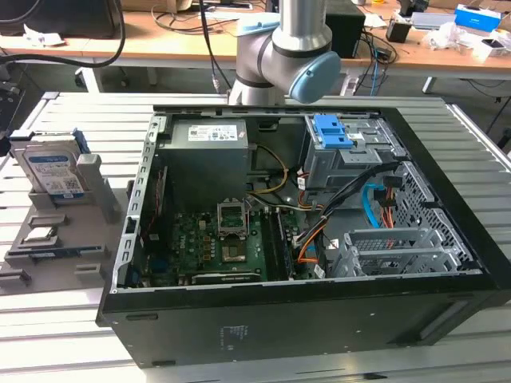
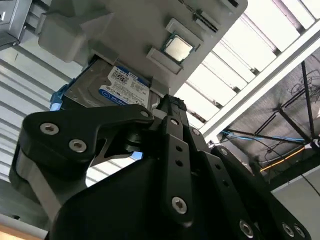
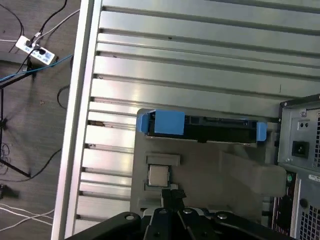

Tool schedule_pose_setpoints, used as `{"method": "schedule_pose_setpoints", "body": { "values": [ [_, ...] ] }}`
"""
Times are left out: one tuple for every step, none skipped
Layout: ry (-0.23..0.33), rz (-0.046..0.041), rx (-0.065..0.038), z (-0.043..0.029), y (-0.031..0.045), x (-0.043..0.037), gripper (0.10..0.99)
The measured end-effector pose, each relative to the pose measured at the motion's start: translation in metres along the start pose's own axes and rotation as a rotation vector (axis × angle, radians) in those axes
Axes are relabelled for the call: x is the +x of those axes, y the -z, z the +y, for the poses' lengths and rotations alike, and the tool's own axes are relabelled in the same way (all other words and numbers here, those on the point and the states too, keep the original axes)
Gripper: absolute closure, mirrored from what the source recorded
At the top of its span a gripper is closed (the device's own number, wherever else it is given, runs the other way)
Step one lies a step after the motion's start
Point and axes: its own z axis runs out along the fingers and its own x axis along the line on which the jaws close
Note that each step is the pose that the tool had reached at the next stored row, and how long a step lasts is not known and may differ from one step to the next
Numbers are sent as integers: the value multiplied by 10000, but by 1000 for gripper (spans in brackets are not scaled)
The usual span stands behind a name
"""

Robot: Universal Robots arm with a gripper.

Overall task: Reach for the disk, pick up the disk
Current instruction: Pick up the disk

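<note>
The fingers (image 2: 169, 101) are pressed together on nothing, clear of the grey holder (image 3: 220, 170); beyond its seated chip (image 3: 158, 175), the disk (image 3: 210, 126) stands on edge in the holder. Both sit near the bench (image 1: 56, 327) edge at the exterior view's left, beside the open case (image 1: 279, 327).

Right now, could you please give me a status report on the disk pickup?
Gripper shut, empty, above grey holder. Disk standing in holder, untouched. No obstruction seen between them.
</note>
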Motion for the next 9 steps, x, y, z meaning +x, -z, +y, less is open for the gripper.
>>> {"method": "schedule_pose_setpoints", "body": {
  "values": [
    [628,24,0,0,0,0,980],
    [976,37,1,0,0,0,980],
    [1178,45,0,0,0,0,980],
    [1317,51,1,0,0,0,980],
    [1552,60,1,0,0,0,980],
    [1696,65,1,0,0,0,980],
    [1829,70,0,0,0,0,980],
    [2009,77,1,0,0,0,980],
    [2245,86,1,0,0,0,980]
  ]
}}
